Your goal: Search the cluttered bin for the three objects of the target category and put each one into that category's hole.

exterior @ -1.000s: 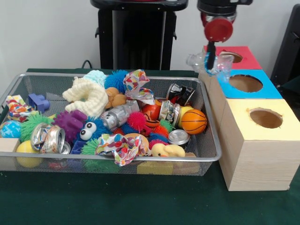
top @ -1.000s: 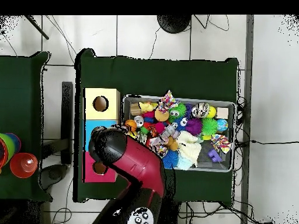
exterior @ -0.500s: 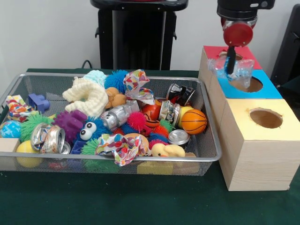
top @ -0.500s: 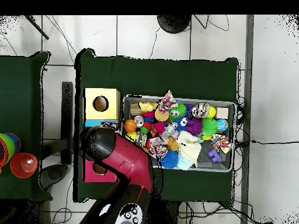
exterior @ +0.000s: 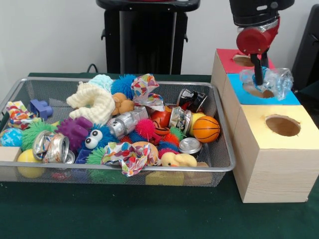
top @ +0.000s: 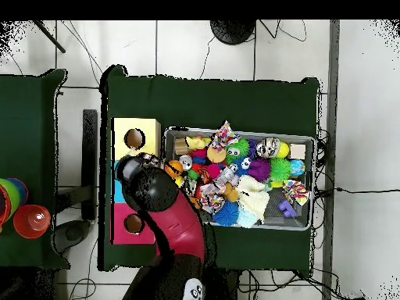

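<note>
Jaws of the gripper (exterior: pixel 258 78) pinch a crumpled clear plastic bottle (exterior: pixel 271 79), held directly above the blue box (exterior: pixel 289 97) and its hole, presumably so a release drops it straight in. No more such items can be seen in the mesh bin (exterior: pixel 219 164) on the bench.

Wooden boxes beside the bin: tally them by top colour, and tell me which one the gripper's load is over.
Red-topped box: 1
Blue-topped box: 1
Yellow-topped box: 1
Total: 3
The gripper holds a crumpled clear plastic bottle over the blue-topped box.
</note>
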Available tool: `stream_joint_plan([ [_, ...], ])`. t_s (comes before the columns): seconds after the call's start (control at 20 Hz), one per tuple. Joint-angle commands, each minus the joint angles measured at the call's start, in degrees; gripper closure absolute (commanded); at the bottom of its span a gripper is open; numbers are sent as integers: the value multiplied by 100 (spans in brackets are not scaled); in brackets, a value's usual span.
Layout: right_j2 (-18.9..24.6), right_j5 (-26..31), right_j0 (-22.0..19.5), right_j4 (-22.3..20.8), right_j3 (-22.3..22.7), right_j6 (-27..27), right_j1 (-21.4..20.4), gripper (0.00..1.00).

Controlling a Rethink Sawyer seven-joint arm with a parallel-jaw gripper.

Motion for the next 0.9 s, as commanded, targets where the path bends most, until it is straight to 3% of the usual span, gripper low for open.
stream_joint_plan([
  [0.05, 1097, -105, 43, 1831, 1093, -1098, -346, 100],
  [0.3, 1107, 515, 196, 2890, 1246, -1890, -319, 100],
  [0.5, 1041, 826, 184, 2990, 1403, -2296, -343, 100],
  [0.7, 1015, 1034, 63, 2972, 1551, -2835, -107, 100],
  [0.9, 1013, 1421, 124, 3702, 1694, -3805, 176, 100],
])
